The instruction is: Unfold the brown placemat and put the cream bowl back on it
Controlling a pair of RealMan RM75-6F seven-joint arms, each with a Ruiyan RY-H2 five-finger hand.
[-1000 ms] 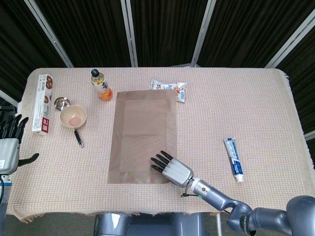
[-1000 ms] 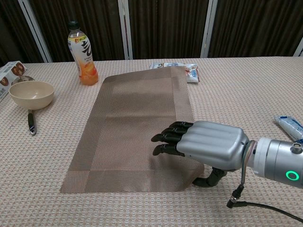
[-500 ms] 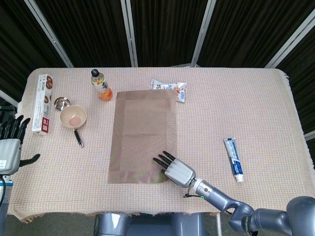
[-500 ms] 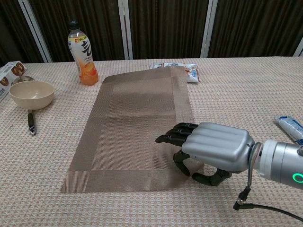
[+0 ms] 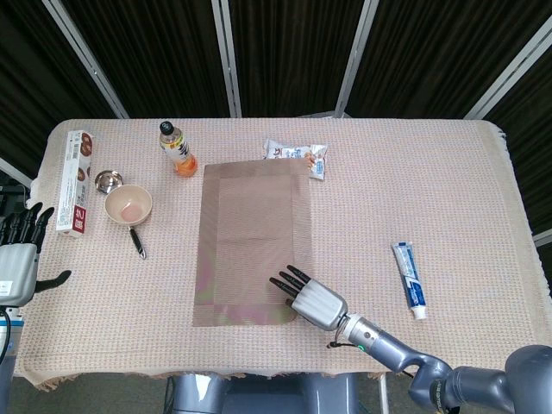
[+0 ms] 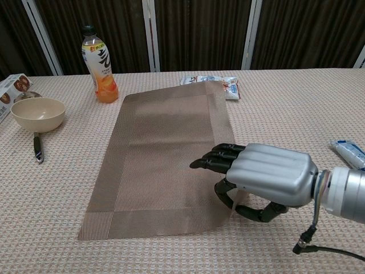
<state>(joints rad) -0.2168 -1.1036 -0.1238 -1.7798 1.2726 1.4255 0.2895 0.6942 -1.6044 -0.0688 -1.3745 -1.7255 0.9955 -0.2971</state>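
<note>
- Dark curtains with pale metal posts hang behind the worktop [image 5: 448,198], which is covered by a beige woven cloth.
- The brown placemat [image 5: 252,240] lies spread out at the middle of the worktop, long side running away from the robot.
- The right robot hand [image 5: 308,297] is at the placemat's near right corner; in the chest view its fingers [image 6: 219,161] lie over the corner and the thumb curls beneath the lifted edge, so it pinches the placemat.
- Compared with one second ago, the right robot hand has moved slightly to the right, and the placemat's near edge has shifted with it, the corner now raised off the cloth.
- The left robot hand [image 5: 19,250] hangs past the left edge of the worktop, fingers apart and holding nothing, about where it was before.
- The cream bowl [image 5: 128,205] sits on the cloth well left of the placemat, unmoved.
- Just behind the bowl is the metal head of a ladle, and to the bowl's left a long carton [image 5: 78,179]; the ladle's dark handle [image 5: 138,241] lies at the bowl's near side.
- A drink bottle [image 5: 178,148] stands by the placemat's far left corner, a snack packet [image 5: 297,155] by the far right corner.
- A toothpaste tube [image 5: 410,279] lies well to the right.
</note>
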